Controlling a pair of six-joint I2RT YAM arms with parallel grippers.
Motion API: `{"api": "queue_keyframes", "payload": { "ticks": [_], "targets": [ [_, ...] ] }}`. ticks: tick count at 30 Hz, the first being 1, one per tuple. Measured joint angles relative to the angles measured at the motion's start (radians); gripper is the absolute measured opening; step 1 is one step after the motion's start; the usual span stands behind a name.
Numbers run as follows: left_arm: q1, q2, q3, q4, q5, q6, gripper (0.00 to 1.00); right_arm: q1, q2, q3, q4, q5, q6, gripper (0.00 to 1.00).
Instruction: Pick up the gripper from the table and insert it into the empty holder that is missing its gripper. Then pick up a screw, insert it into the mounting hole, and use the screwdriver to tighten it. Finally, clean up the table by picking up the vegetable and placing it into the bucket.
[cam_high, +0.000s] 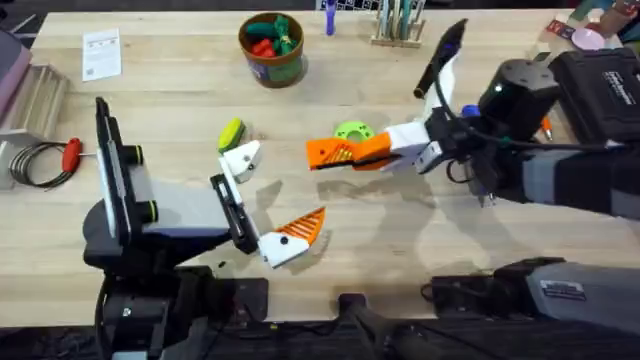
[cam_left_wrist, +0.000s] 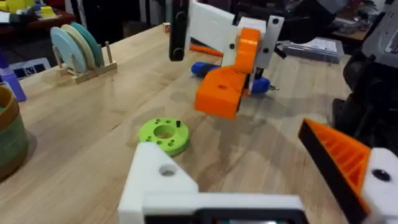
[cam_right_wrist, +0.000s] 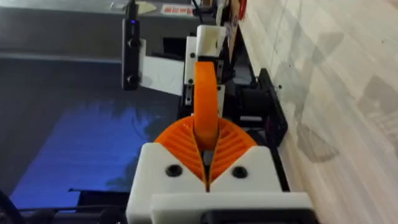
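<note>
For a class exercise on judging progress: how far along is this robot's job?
Done: the gripper is off the table. In hand: the right gripper is shut on it, apart from the empty holder. Left: seating it, the screw and the screwdriver work, and moving the vegetable, lying on the table, into the bucket.

Even, bright light from above; soft shadows fall on the bench under the arms. Wrist views blur close up; blue glow w/ dim floor in right wrist view.
</note>
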Motion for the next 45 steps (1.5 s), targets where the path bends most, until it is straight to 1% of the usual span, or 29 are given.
{"api": "queue_keyframes", "payload": {
  "ticks": [9,14,19,34,45],
  "targets": [
    [0.000,0.000,0.000,0.000,0.000,0.000,0.985,0.071,0.134,0.127,0.004,-0.051,0.000,0.008],
    [0.000,0.000,0.000,0.000,0.000,0.000,0.986,0.112,0.220,0.188,0.003,-0.060,0.000,0.008],
    [0.000,0.000,0.000,0.000,0.000,0.000,0.986,0.151,0.280,0.244,0.003,-0.062,-0.001,0.008],
    [0.000,0.000,0.000,0.000,0.000,0.000,0.985,0.218,0.335,0.285,0.002,-0.062,-0.023,0.008],
    [0.000,0.000,0.000,0.000,0.000,0.000,0.985,0.231,0.335,0.300,-0.007,-0.062,-0.023,0.008]
  ]
}}
